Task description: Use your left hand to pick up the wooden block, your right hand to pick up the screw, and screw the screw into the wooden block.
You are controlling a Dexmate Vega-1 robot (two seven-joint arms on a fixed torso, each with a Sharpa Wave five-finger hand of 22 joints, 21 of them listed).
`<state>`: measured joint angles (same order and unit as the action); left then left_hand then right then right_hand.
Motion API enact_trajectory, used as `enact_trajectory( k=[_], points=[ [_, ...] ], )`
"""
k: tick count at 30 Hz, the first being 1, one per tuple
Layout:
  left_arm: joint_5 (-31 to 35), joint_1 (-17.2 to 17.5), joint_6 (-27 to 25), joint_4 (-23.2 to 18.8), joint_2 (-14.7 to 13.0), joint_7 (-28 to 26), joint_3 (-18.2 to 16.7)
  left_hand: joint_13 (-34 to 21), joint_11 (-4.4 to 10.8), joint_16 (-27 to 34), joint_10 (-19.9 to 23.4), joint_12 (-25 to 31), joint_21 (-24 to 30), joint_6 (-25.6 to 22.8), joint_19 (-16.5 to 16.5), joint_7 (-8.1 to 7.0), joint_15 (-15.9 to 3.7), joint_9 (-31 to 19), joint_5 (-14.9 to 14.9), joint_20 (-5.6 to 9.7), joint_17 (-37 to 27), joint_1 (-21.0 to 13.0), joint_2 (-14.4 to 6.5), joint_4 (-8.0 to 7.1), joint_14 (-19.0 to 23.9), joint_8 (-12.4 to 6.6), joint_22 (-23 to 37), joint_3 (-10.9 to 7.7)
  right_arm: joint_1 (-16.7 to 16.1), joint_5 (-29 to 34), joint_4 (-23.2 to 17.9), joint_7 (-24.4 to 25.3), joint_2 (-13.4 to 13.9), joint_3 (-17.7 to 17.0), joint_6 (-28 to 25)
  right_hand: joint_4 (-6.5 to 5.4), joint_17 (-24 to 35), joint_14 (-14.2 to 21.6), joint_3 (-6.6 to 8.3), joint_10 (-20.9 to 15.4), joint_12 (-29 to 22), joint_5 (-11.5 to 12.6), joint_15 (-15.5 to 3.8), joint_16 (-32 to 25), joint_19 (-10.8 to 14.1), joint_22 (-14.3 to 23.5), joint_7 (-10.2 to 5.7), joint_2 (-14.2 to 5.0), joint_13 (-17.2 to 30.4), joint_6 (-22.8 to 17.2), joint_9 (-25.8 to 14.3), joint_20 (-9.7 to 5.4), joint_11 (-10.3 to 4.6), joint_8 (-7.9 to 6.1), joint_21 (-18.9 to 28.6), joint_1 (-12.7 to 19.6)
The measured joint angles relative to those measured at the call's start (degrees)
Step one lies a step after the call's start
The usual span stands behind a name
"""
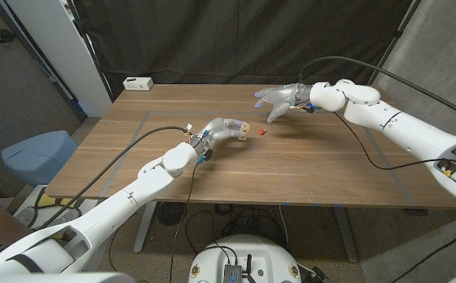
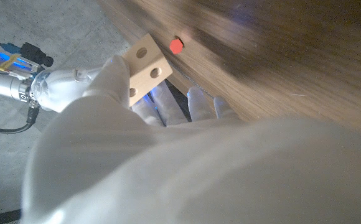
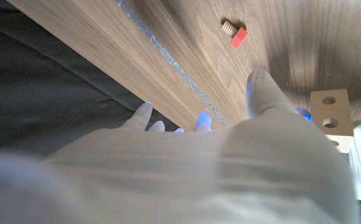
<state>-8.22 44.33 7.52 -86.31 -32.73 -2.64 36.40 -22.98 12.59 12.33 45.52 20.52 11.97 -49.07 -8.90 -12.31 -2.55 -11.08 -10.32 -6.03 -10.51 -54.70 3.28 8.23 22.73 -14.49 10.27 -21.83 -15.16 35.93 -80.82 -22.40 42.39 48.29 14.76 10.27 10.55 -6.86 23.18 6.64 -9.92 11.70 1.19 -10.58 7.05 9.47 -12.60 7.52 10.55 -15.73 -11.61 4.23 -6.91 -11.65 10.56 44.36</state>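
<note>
Wooden block (image 1: 243,130) sits pinched in my left robot hand (image 1: 218,133), held just above the desk (image 1: 307,169). Screw (image 1: 262,131), red-headed, lies on the desk just beyond that block, below my right robot hand (image 1: 279,100), whose fingers are spread and hold nothing.

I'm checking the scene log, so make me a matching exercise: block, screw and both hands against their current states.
Things:
1. wooden block
2. screw
3. left hand
4. right hand

States:
A. lying loose on the table
B. fingers spread above the table, holding nothing
C. held up, with round holes showing
D. gripping the block

Pairs: 1-C, 2-A, 3-D, 4-B
</note>
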Motion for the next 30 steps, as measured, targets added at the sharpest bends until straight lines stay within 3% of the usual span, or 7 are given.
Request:
enact_trajectory(
  k=[3,30],
  points=[
    [-0.09,0.21,0.36,0.02,0.06,0.02,0.04,0.0,0.0,0.0,0.0,0.0,0.0,-0.12,0.0,-0.12,0.0,0.0,0.0,0.0,0.0,0.0,0.0,0.0,0.0,0.03,0.0,0.0,0.52,0.64,0.43,-0.76,-0.33,0.45,0.3,-0.42,0.21,-0.24,0.05,0.35,0.0,0.0,0.24,0.0,0.0,0.0,0.0,0.0,0.0,0.0,0.0,0.0,0.26,0.0,0.0,0.0],
    [0.13,0.88,0.61,-0.41,0.75,-0.22,0.73,-0.27,-0.01,0.0,0.61,-0.04,0.0,-0.69,0.3,-0.09,0.0,0.01,0.0,-0.32,0.0,0.11,-0.47,-0.15,0.0,-0.05,-0.01,0.31,4.43,5.47,6.07,-1.94,-3.92,4.85,3.46,-0.56,0.25,-0.54,-0.09,1.37,0.0,-0.29,0.55,-0.01,-0.08,-0.01,0.0,-0.01,-0.02,-0.01,-0.26,0.5,1.08,-0.01,0.0,-0.01]
  ],
)
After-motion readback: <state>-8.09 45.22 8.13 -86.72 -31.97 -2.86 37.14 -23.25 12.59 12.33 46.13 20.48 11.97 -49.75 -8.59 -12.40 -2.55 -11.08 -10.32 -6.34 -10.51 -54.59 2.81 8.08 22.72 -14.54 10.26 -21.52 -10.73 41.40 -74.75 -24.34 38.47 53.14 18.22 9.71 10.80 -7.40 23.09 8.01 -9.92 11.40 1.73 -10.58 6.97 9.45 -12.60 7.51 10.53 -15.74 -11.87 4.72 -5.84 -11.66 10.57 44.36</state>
